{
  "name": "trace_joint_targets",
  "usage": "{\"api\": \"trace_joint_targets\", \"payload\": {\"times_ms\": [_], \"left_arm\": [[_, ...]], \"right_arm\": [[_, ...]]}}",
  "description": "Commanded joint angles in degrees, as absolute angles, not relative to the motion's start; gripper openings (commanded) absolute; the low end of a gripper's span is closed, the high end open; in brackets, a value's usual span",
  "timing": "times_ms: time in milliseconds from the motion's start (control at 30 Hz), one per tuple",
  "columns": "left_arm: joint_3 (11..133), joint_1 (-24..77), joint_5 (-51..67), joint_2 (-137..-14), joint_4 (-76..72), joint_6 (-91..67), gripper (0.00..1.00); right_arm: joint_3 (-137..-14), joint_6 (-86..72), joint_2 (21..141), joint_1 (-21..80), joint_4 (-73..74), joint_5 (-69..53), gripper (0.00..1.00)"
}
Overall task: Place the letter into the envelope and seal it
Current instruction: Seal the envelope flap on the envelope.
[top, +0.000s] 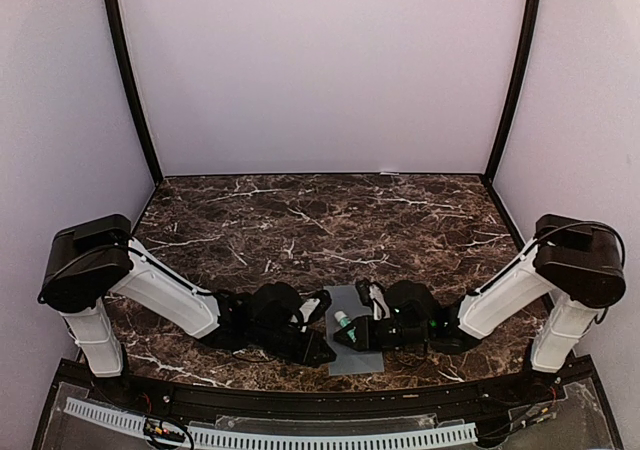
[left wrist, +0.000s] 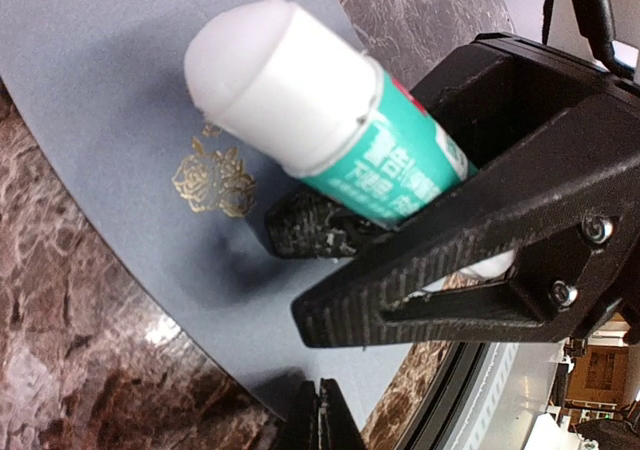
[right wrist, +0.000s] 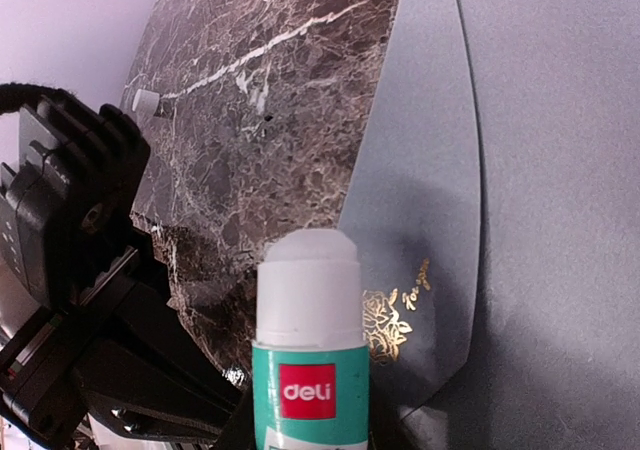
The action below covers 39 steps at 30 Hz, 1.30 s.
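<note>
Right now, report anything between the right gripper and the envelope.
Only the glue stick that the right gripper itself holds, its white end toward the flap of the envelope, near the gold emblem. Nothing else visible lies between them.

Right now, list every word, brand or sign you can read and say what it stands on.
"deli": white on a red square, on the teal label of the glue stick.
White characters on that label, left wrist view: too blurred to read.
Gold script beside the gold rose on the envelope: too small to read.
Nothing else legible.
</note>
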State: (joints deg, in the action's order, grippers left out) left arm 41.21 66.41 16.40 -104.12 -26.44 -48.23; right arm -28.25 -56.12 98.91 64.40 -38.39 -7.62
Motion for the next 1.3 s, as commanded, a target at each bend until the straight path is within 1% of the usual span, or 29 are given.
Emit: {"api": "trace_joint_targets", "payload": {"times_ms": [0,633,933,1267], "left_arm": [[41.4,66.6,14.8,-103.0,-22.5,-47.1,0.03],[41.7,66.6,15.0,-102.9,-21.5,-46.6,0.03],[42.0,66.6,15.0,-102.8,-21.1,-46.3,0.03],[42.9,66.6,14.7,-102.8,-20.1,-45.2,0.03]], "right_arm": [[-27.5,-56.0,98.0,64.8,-32.2,-5.3,0.00],[-29.8,-51.4,99.8,57.7,-29.5,-7.3,0.00],[-30.5,-50.8,98.8,57.9,-28.7,-8.8,0.00],[-29.5,-54.3,97.3,62.4,-30.1,-8.4,0.00]]}}
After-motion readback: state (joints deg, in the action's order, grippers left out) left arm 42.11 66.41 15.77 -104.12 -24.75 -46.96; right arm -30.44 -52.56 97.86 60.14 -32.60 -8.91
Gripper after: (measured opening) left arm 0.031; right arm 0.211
